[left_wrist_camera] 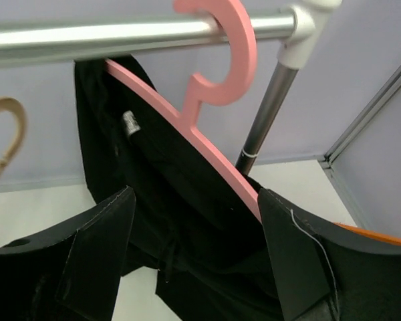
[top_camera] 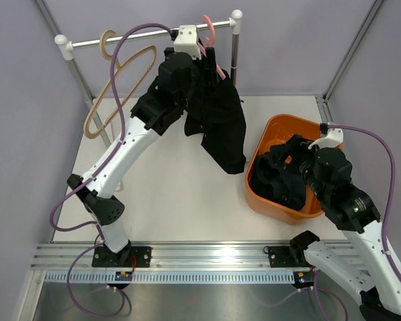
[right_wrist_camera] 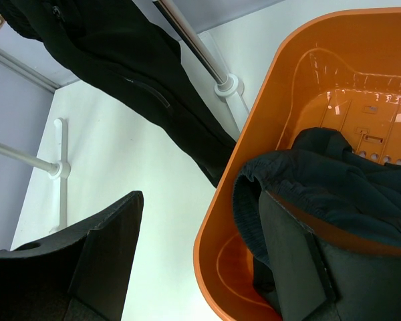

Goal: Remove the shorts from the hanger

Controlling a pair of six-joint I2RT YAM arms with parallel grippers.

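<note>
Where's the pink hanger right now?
Top view: pink hanger hangs near the rail's right end, carrying the black shorts, left gripper facing it.

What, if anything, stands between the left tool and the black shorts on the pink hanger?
Nothing visible does. The left tool is open right in front of the black shorts, which hang from the rail. Only the pink hanger itself lies across the cloth, its arm slanting between the tool's two sides.

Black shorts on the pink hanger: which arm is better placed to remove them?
Left. The left fingers stand open beside the black shorts on the pink hanger; the right fingers hang over the orange basket.
</note>
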